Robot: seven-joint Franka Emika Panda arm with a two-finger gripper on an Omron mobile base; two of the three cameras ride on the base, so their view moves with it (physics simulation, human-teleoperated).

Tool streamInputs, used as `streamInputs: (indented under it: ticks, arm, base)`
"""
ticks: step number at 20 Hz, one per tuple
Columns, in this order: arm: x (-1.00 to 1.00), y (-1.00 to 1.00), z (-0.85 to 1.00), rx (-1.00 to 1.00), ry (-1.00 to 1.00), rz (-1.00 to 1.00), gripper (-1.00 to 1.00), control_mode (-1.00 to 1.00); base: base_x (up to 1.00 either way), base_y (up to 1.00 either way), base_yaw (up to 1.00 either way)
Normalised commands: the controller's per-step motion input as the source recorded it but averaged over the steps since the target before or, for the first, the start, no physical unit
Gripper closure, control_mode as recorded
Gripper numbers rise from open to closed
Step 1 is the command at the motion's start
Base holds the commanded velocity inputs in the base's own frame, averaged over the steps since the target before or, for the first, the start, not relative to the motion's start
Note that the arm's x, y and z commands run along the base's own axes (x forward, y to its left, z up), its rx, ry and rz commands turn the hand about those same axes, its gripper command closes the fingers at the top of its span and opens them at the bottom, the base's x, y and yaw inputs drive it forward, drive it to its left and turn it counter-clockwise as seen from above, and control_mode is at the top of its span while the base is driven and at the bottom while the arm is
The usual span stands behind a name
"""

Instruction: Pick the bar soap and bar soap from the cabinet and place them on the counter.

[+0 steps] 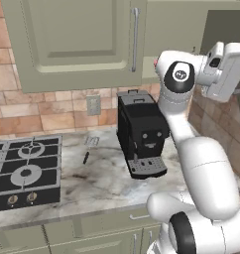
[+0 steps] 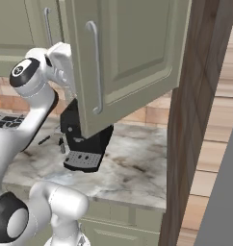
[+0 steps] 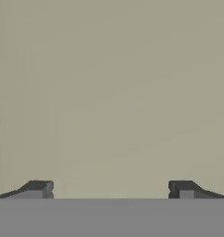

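Observation:
My gripper [image 3: 111,189] is open, its two dark fingertips [image 3: 40,189] set wide apart with nothing between them, facing a plain sage-green surface close ahead. The white hand [image 1: 227,68] is raised at the right end of the sage-green wall cabinet [image 1: 77,39], above the coffee machine. In the right base view the cabinet's open door [image 2: 133,57] swings toward the camera and covers most of the hand [image 2: 63,60]. Only a red edge of one bar soap shows. The marbled counter [image 1: 97,181] lies below.
A black coffee machine [image 1: 142,131] stands on the counter under the raised hand. The black gas hob [image 1: 25,168] is at the left, with a small dark utensil [image 1: 86,158] beside it. A brown wood panel [image 2: 195,120] bounds the counter on the right.

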Motion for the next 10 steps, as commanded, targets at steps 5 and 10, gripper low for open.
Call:
streamInputs:
  ticks: [5,10]
  arm:
    - [-0.44,-0.43,0.0,0.0,-0.08,-0.04,-1.0,-1.0]
    - [-0.43,-0.48,0.0,0.01,-0.08,-0.03,-1.0,-1.0]
  base:
    - [0.0,0.0,0.0]
    - [0.0,0.0,0.0]
